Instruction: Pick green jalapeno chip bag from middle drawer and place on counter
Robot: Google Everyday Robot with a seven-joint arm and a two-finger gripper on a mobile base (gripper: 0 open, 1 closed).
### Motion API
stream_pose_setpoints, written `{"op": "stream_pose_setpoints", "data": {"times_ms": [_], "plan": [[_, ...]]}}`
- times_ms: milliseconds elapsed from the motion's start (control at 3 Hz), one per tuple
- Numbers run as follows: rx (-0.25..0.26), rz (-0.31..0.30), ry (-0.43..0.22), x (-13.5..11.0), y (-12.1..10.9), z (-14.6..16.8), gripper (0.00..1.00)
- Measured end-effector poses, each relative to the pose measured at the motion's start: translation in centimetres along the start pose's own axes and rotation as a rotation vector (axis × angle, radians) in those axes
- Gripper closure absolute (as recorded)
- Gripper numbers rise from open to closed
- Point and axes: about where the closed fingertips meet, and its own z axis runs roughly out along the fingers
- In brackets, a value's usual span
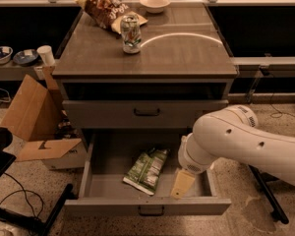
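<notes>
The green jalapeno chip bag (147,170) lies flat on the floor of the open middle drawer (106,157), near its centre. The white arm reaches in from the right, and my gripper (182,184) hangs low inside the drawer, just right of the bag and near the drawer's front right. It holds nothing that I can see. The counter (187,58) is the cabinet's grey-brown top with a pale arc across it.
On the counter stand a soda can (131,33), a larger brown chip bag (104,9) and a white bowl (155,3). A closed grey drawer front (147,113) sits above the open drawer. An open cardboard box (34,117) stands left of the cabinet.
</notes>
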Motion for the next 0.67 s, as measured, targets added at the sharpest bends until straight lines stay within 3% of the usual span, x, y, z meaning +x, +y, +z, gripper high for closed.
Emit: {"op": "stream_pose_setpoints", "data": {"times_ms": [333, 667], "plan": [[-0.010, -0.007, -0.018, -1.4, -0.9, 3.3, 0.00], [-0.016, -0.027, -0.075, -3.1, -3.0, 8.0, 0.00]]}}
